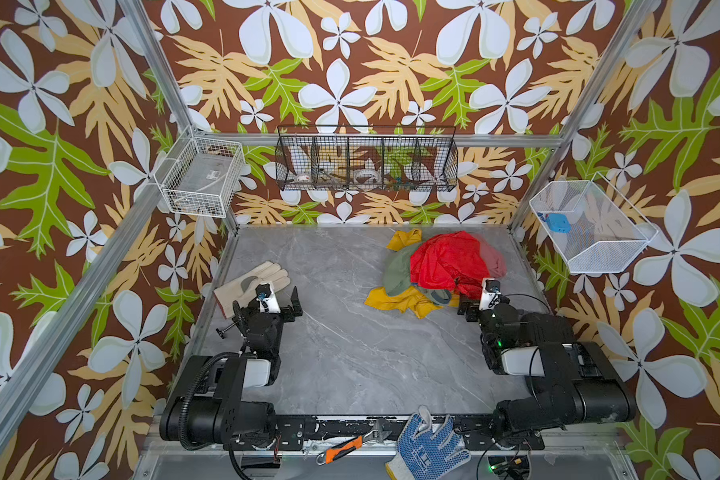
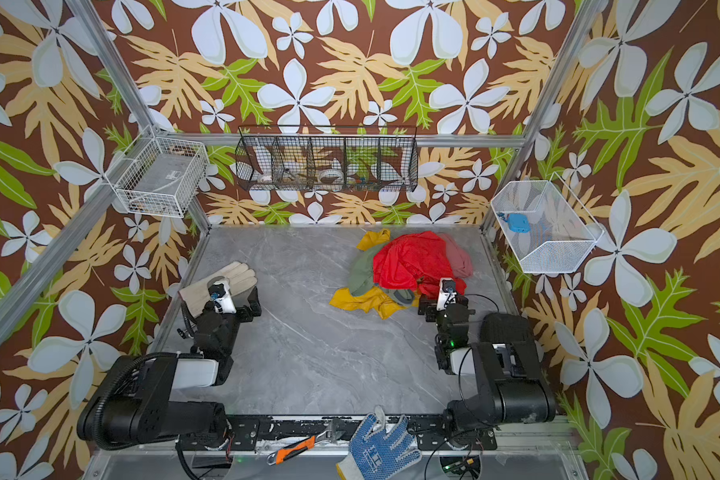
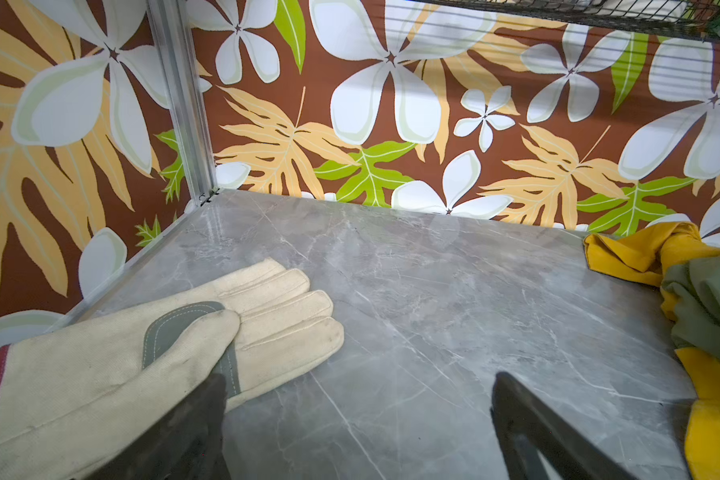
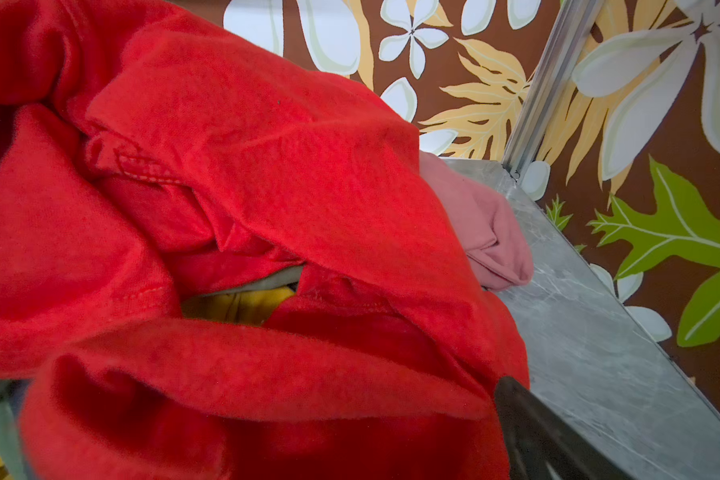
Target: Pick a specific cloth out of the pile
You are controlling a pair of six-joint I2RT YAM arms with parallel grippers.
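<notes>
Right wrist view: the right claw (image 1: 481, 305) stands with its jaws spread wide at the near edge of the pile (image 1: 445, 257), gripping nothing. The red cloth (image 4: 267, 166) fills the gap, and only a sliver of the cloth (image 4: 242, 305) shows through a fold.

In both top views the cloth lies at the bottom of the pile. One mustard flap is spread on the worktop (image 1: 329, 332) on the near side, toward the middle. Another end pokes out at the back, beside the olive-green cloth (image 1: 395, 270).

The left claw (image 3: 358, 419) is likewise open and empty. It sits over the worktop beside the canvas glove (image 3: 142, 353), well apart from the pile.

Recommended procedure:
1. Do not close here; the jaws would most likely take red fabric.
2. Shift to the exposed near flap.
3. Pinch one thick fold of mustard only.
4. Draw it low and outward, away from the pile.

Expect the upper cloths to drag. The grey strap (image 1: 439, 296) lying on that flap may snag.
</notes>
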